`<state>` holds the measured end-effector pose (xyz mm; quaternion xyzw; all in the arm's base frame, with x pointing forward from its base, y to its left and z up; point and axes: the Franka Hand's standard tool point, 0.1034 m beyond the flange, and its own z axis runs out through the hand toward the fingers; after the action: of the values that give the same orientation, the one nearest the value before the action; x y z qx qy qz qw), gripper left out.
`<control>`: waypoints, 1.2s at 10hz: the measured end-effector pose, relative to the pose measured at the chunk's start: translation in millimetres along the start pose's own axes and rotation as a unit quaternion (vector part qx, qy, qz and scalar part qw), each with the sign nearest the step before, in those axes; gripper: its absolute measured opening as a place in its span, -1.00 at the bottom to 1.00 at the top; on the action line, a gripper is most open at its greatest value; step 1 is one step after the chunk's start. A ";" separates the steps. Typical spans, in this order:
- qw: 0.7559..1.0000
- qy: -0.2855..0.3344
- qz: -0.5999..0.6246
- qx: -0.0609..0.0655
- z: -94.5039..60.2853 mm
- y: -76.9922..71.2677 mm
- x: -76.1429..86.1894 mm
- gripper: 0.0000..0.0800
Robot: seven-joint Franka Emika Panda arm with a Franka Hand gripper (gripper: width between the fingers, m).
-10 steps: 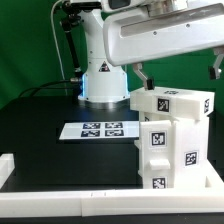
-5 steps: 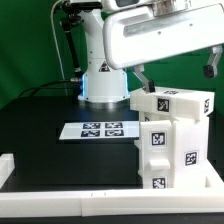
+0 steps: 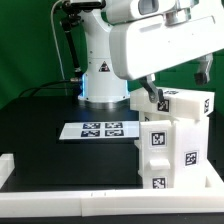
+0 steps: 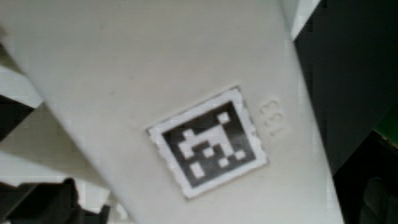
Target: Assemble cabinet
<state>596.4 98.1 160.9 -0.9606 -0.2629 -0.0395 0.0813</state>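
Note:
The cabinet [image 3: 172, 140] is a tall white box with black-and-white marker tags, standing on the black table at the exterior view's right. A white top part [image 3: 180, 103] lies tilted across it. My gripper [image 3: 150, 95] hangs at the left end of that top part, right against it, with its jaws apart and nothing held. In the wrist view a white cabinet face [image 4: 143, 90] with one marker tag [image 4: 214, 150] fills the picture very close up. A dark finger [image 4: 27, 200] shows at the edge.
The marker board [image 3: 100, 130] lies flat on the table to the exterior view's left of the cabinet. The arm's white base [image 3: 103, 85] stands behind it. A low white wall [image 3: 60, 205] runs along the table's front and left edges.
The arm has come down and swung towards the exterior view's right. The gripper has dropped from above the cabinet's top part to its left end. The cabinet has not moved.

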 end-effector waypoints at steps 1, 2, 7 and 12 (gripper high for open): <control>1.000 0.003 0.002 -0.005 4.8 1.5 -4.2 0.99; 1.000 0.006 0.004 -0.010 8.8 3.1 -7.6 0.99; 0.999 0.011 0.027 -0.014 11.1 4.8 -9.3 0.41; 0.979 0.031 0.200 -0.003 8.8 11.4 -7.3 0.41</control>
<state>596.2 86.4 149.8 -0.9923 -0.0632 -0.0528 0.0930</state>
